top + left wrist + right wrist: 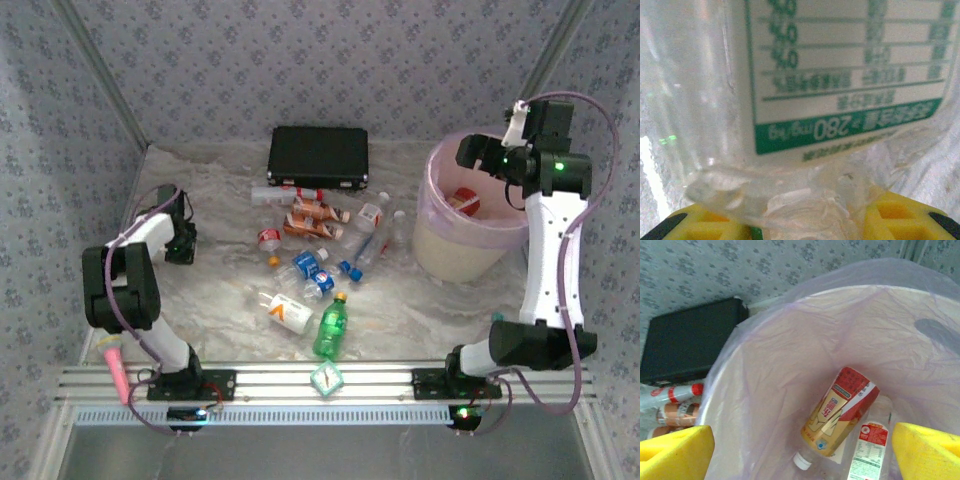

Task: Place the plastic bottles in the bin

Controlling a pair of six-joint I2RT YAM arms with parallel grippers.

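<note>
My left gripper (805, 225) is shut on a clear plastic bottle (790, 100) with a white and green label; the crumpled bottle is pinched between the yellow fingers (900, 220). From above, that gripper (182, 245) sits low at the table's left side. Several plastic bottles lie mid-table, among them a green one (330, 330), a white one with an orange label (285, 312) and blue-capped clear ones (310, 265). My right gripper (490, 155) hangs open over the bin (470, 250). Inside the bin (765, 390) lie a gold-and-red labelled bottle (840, 420) and a clear bottle (870, 450).
A flat black case (318, 157) lies at the back of the table, touching the far bottles. Patterned walls close in the table on three sides. The metal rail (330, 385) with both arm bases runs along the near edge.
</note>
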